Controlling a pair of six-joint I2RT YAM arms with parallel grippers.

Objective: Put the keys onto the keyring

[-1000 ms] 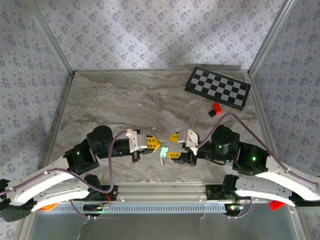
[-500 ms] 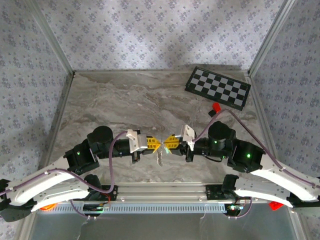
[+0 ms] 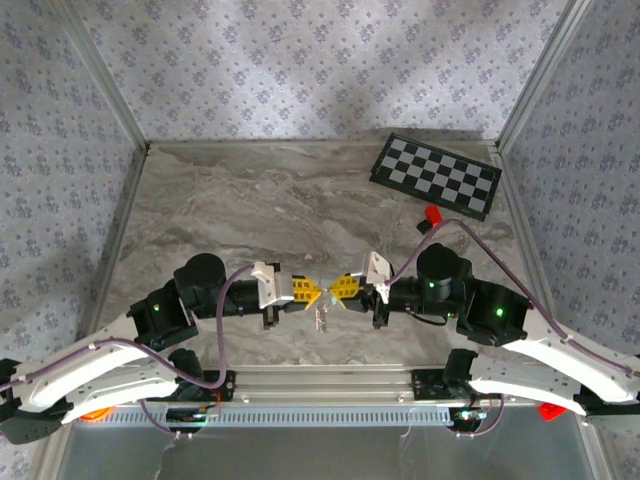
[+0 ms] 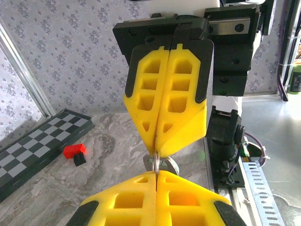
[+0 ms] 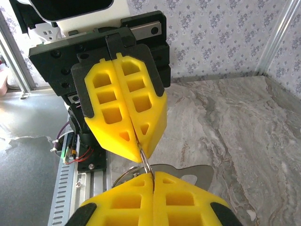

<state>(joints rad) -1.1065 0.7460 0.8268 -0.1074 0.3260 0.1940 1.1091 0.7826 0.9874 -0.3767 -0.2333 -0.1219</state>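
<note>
My left gripper (image 3: pixel 312 291) and right gripper (image 3: pixel 338 289) meet tip to tip high over the near middle of the marble table (image 3: pixel 260 200). Both are shut on the keyring (image 4: pixel 156 162), a thin silvery wire loop running from one pair of yellow jaws into the other. The left wrist view has my left gripper (image 4: pixel 156 176) at the bottom and the right gripper (image 4: pixel 156 151) above it. In the right wrist view the keyring (image 5: pixel 145 162) bridges my right gripper (image 5: pixel 153 178) and the left gripper (image 5: pixel 139 149). A flat grey key (image 5: pixel 193 172) hangs just beneath the keyring; from above, the key (image 3: pixel 320 319) dangles between the tips.
A black-and-white checkerboard (image 3: pixel 436 176) lies at the back right, with a small red block (image 3: pixel 433 215) in front of it. An aluminium rail (image 3: pixel 320 378) runs along the near edge under the arms. Patterned walls close in the table on three sides.
The right gripper came in from the right, open, and shut on the ring that the left gripper holds. The key kept hanging below the tips.
</note>
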